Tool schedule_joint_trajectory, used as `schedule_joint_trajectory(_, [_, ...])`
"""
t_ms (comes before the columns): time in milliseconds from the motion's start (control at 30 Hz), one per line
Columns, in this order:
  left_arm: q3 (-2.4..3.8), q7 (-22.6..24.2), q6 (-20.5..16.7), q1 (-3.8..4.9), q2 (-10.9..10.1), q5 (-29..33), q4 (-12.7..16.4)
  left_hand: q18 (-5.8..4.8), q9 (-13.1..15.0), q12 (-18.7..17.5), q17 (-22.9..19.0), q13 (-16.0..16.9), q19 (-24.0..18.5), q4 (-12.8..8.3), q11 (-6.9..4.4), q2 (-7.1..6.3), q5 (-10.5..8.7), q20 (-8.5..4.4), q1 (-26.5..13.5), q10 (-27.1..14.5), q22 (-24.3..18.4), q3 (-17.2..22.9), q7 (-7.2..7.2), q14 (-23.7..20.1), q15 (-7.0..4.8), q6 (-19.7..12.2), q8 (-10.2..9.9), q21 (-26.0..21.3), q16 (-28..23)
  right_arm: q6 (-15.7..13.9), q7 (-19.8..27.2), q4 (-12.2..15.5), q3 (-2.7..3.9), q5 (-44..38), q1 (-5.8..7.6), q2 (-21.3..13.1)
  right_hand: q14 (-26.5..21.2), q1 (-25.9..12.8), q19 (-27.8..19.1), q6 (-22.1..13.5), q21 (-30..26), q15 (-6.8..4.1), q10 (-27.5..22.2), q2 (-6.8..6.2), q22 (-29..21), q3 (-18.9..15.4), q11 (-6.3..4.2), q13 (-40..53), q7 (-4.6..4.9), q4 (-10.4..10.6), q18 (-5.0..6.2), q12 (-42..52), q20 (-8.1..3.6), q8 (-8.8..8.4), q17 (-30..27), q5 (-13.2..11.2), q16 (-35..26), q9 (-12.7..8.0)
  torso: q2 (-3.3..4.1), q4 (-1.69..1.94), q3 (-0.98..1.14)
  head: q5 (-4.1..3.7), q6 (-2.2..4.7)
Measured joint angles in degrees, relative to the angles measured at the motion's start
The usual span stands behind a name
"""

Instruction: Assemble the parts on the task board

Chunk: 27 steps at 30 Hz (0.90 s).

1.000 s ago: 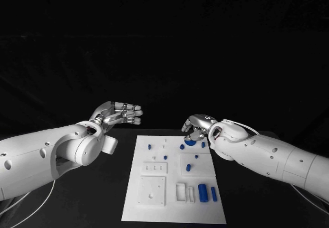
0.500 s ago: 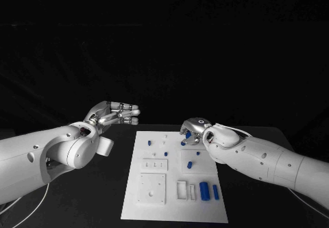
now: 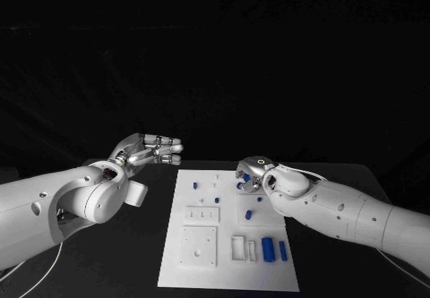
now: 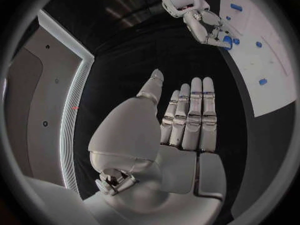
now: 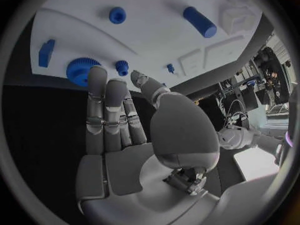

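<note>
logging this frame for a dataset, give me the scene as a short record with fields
surface: black table
board: white rectangular task board, between the two arms
parts: small blue pieces on it, including a blue toothed wheel and a blue cylinder
left hand: raised off the board's left side, holds nothing
right hand: over the board's far right part, fingers extended, holds nothing

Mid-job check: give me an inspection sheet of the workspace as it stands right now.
Surface: black table, bare where visible.
Job's things: white task board lies in the middle; small blue parts lie on it, and a blue gear sits near the board's far edge.
Clutter: nothing seen.
Hands: left hand is raised off the board's left side, fingers apart, holding nothing. Right hand is down at the board's far right, fingers extended toward the gear, holding nothing.
Cables: thin white cable beside the left arm.
Surroundings: dark.
</note>
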Motion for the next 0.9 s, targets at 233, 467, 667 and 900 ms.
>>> schedule_joint_trajectory(233, [0.0, -0.1, 0.0, 0.06, -0.1, 0.0, 0.3, 0.01, 0.1, 0.0, 0.0, 0.0, 0.2, 0.1, 0.0, 0.0, 0.0, -0.01, 0.0, 0.0, -0.3, -0.1, 0.0, 0.0, 0.0, 0.0, 0.0, -0.3, 0.0, 0.1, -0.8, -0.7, -0.13, -0.9, -0.17, 0.3, 0.0, 0.2, 1.0, 0.0, -3.7, -0.05, 0.0, -0.23, 4.8, 1.0, 0.0, 0.0, 0.0, 0.5, -0.05, 0.0, 0.05, 0.0, -0.4, -0.8, 0.2, 0.0, 0.44, 0.23, -0.01, 0.01, 0.2])
schedule_joint_trajectory(467, [0.0, -0.3, 0.0, 0.1, -0.2, 0.0, 0.5, 0.0, 0.0, 0.0, 0.0, 0.0, 0.2, 0.3, 0.0, 0.0, 0.0, -0.01, 0.0, 0.0, -0.4, -0.3, 0.0, 0.0, 0.0, 0.0, 0.0, -0.3, 0.0, 0.1, -1.6, -0.8, -0.18, -1.5, -0.24, 0.3, -0.2, 0.0, 1.4, 0.4, -4.9, -0.2, 0.6, -0.45, 6.4, 2.7, -0.2, 0.0, -0.01, 0.8, -0.4, 0.0, 0.01, 0.0, -0.4, -1.6, 0.2, 0.0, 0.85, 0.44, -0.01, -0.01, 0.35])
schedule_joint_trajectory(667, [0.0, -0.3, 0.1, 0.11, -0.2, 0.0, 0.4, 0.01, 0.0, 0.0, 0.0, 0.0, 0.2, 0.3, 0.21, 0.0, 0.0, -0.01, 0.0, -0.2, -0.5, -0.3, 0.0, 0.0, 0.0, 0.0, 0.0, -0.5, 0.0, 0.0, -2.0, -0.8, -0.19, -1.7, -0.29, 0.5, -0.2, 0.0, 1.4, 0.8, -5.3, -0.2, 1.1, -0.45, 7.5, 4.1, -0.31, 0.0, -0.3, 0.9, -0.42, 0.0, 0.01, 0.0, -0.3, -2.2, 0.2, 0.0, 1.18, 0.44, -0.01, 0.09, 0.42])
schedule_joint_trajectory(900, [0.0, -0.4, 0.1, 0.11, -0.1, 0.0, 0.3, 0.0, 0.0, 0.0, 0.0, 0.0, 0.4, 0.4, 0.21, 0.0, 0.0, 0.2, 0.0, -0.2, -0.5, -0.1, 0.0, 0.0, 0.0, 0.0, 0.0, -0.5, 0.0, 0.0, -2.1, -0.9, -0.19, -1.9, -0.44, 0.5, -0.4, 0.0, 1.6, 2.6, -5.6, -0.41, 2.9, -0.45, 9.0, 6.2, -0.81, 0.0, -0.76, 1.6, -0.53, 0.0, -0.2, 0.0, -0.5, -2.2, 0.2, 0.0, 1.44, 0.51, -0.06, 0.02, 0.47])
